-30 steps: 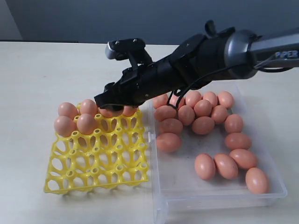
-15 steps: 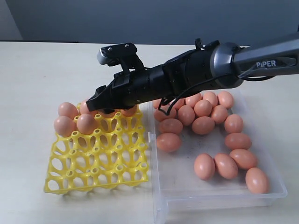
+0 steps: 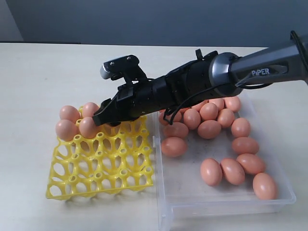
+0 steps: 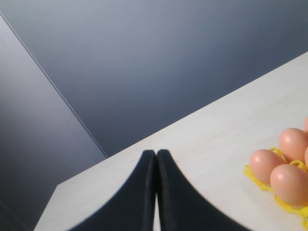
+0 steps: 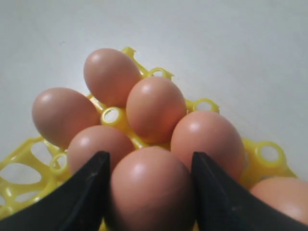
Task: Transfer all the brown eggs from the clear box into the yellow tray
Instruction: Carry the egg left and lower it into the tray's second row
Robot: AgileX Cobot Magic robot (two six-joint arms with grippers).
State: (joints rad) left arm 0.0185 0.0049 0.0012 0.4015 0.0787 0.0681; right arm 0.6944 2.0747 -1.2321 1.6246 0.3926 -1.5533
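Observation:
My right gripper [image 3: 104,118] reaches across from the right and sits low over the back rows of the yellow tray [image 3: 101,168]. In the right wrist view the right gripper [image 5: 150,155] is shut on a brown egg [image 5: 149,192], a finger pressed to each side. Several brown eggs [image 3: 67,129] sit in the tray's back-left cups, just beyond the held one. Many more brown eggs [image 3: 209,129] lie loose in the clear box [image 3: 190,199] to the right of the tray. My left gripper [image 4: 156,153] is shut and empty above bare table, away from the tray.
The clear box's left wall [image 3: 156,159] stands right against the tray's right edge. Light table [image 3: 38,72] surrounds both. A dark wall [image 3: 144,19] rises behind the table. The left wrist view catches the tray's corner [image 4: 252,174] with a few eggs [image 4: 267,166].
The right arm has swung left from the tray's back-right part toward the filled back-left cups and dropped lower, carrying the egg. Eggs in the box and tray have not moved.

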